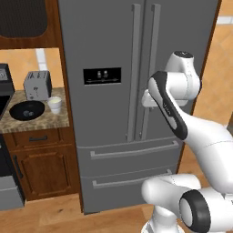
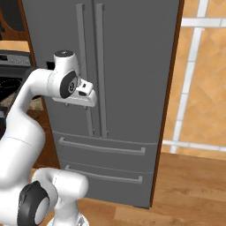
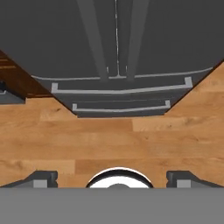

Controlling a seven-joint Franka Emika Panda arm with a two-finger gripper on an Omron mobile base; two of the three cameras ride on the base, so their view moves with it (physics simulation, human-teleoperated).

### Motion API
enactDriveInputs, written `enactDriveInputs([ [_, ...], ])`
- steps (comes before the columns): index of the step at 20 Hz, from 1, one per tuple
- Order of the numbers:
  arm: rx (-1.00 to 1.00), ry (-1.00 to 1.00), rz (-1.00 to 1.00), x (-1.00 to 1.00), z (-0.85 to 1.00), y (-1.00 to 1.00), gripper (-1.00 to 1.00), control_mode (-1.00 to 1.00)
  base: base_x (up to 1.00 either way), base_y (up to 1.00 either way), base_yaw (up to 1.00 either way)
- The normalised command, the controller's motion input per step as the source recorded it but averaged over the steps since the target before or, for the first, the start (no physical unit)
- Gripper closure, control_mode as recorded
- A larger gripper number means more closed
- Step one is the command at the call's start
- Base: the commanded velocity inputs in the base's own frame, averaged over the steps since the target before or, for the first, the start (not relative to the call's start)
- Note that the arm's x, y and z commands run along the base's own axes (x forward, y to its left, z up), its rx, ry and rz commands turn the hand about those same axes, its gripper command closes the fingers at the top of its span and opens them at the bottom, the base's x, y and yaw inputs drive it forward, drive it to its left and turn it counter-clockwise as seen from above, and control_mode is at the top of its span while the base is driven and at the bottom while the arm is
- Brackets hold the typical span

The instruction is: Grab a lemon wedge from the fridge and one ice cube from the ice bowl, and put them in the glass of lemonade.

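Two small dark fingertips [image 3: 41,178] are seen at the bottom corners of the hand view, set far apart with nothing between them, so the two-finger gripper [image 3: 112,179] is released and empty. Below the gripper, warm brown wooden floorboards [image 3: 109,140] are spread, and ahead of it the tall grey French-door fridge [image 3: 118,48] is faced, its two bottom drawers and long vertical handles [image 3: 117,39] closed.

From the left base view, the white hand is held in front of the fridge [image 1: 109,91], just beside the lower part of the right-hand door handle [image 1: 152,68]; whether it touches the handle cannot be told. A black dispenser panel [image 1: 102,75] is set in the left door, to the left of the hand at about its height. From the right base view, the hand hangs close before the paired handles [image 2: 90,66], above the drawers.

Well to the left of the gripper, on a speckled stone counter [image 1: 41,122], a shallow round black ice bowl [image 1: 27,110] is placed, with the small whitish glass of lemonade [image 1: 54,104] just beside it and a silver toaster [image 1: 37,85] behind them.
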Motion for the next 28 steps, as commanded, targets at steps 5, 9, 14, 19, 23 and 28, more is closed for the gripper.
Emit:
enactDriveInputs([
  [5, 0.00, -0.03, -0.02, -0.37, 0.00, -0.01, -1.00, -1.00, 0.00, 0.00, 0.00],
  [9, 0.00, -0.20, 0.00, 0.30, 0.01, -0.28, -1.00, -1.00, 0.00, 0.00, 0.00],
  [14, 0.00, -0.27, 0.00, 1.00, 0.23, -0.20, -1.00, -1.00, 0.00, 0.00, 0.00],
  [19, 0.00, -0.34, 0.00, 1.00, 0.20, -0.19, -1.00, -1.00, 0.00, 0.00, 0.00],
  [23, -0.02, -0.39, 0.01, 0.99, 0.00, -0.13, -1.00, -1.00, 0.00, 0.00, 0.00],
  [28, -0.01, -0.06, 0.00, 0.82, -0.09, -0.06, -1.00, -1.00, 0.00, 0.00, 0.00],
])
